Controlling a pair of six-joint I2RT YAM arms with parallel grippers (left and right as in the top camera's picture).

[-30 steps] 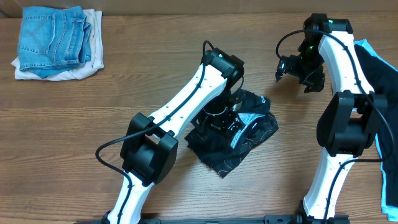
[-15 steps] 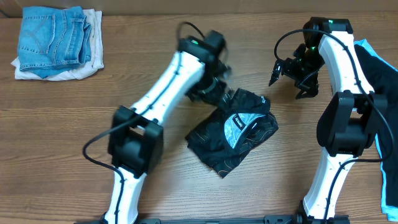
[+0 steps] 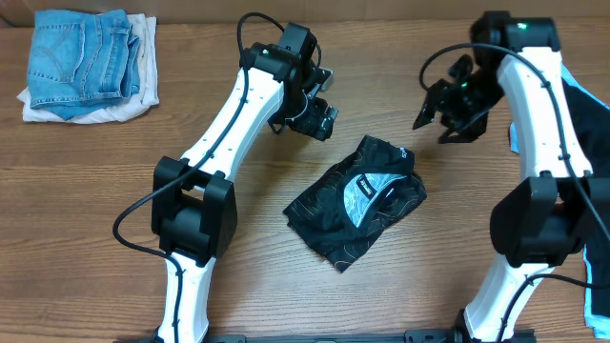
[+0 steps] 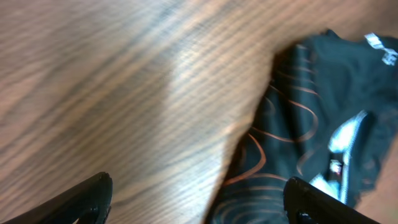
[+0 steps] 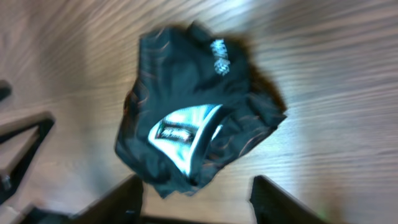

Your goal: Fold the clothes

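Note:
A folded black jersey (image 3: 357, 203) with thin orange contour lines and a light patch lies on the wooden table at centre. It shows in the left wrist view (image 4: 311, 118) and the right wrist view (image 5: 193, 124). My left gripper (image 3: 317, 116) hovers open and empty up-left of it. My right gripper (image 3: 440, 112) hovers open and empty up-right of it. A black-and-light-blue garment (image 3: 586, 133) lies at the right edge, partly behind the right arm.
A stack of folded blue jeans on white cloth (image 3: 86, 65) sits at the far left corner. Bare wooden table (image 3: 95, 210) surrounds the jersey.
My left gripper has swung from above the jersey toward the far side, leaving it folded on the table. My right gripper has shifted slightly.

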